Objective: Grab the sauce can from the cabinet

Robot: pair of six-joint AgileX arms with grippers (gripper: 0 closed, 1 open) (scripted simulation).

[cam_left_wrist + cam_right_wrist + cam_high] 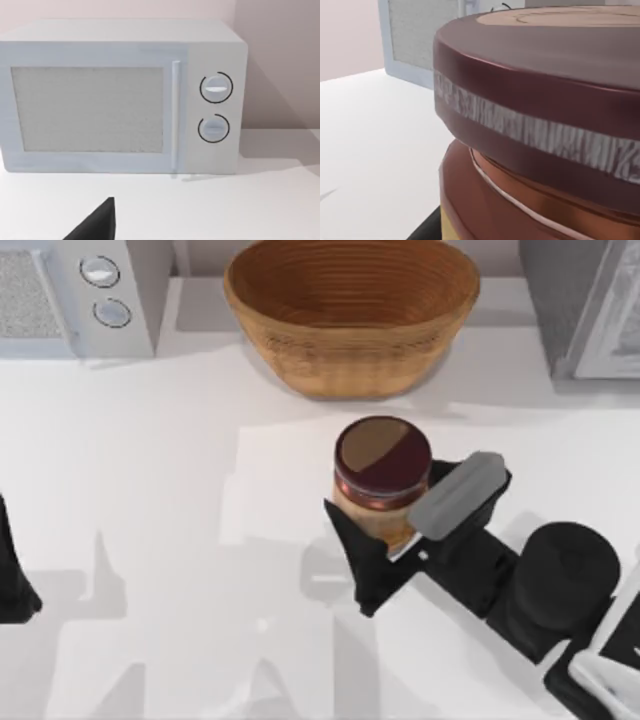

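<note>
The right gripper reaches in from the table's lower right and is closed on the sauce can, one dark finger pressed against the can's left side and the other, under a grey block, against its right side. The can stands upright near the middle of the white table, just in front of the wicker bowl but apart from it; whether its base touches the table cannot be told. Its top is part golden-brown, part maroon, with a dark maroon rim and a tan side below. In the right wrist view the can sits very close to the camera, showing the maroon lid edge with a pale hatched band, a coppery body underneath, and a bit of yellow at the base. Behind it stands the microwave. The microwave occupies the table's far left corner, with two round knobs on its front. A grey cabinet stands at the far right corner. The left arm is parked at the table's left edge; in its wrist view a dark fingertip points toward the microwave, and whether that gripper is open or closed cannot be told
</note>
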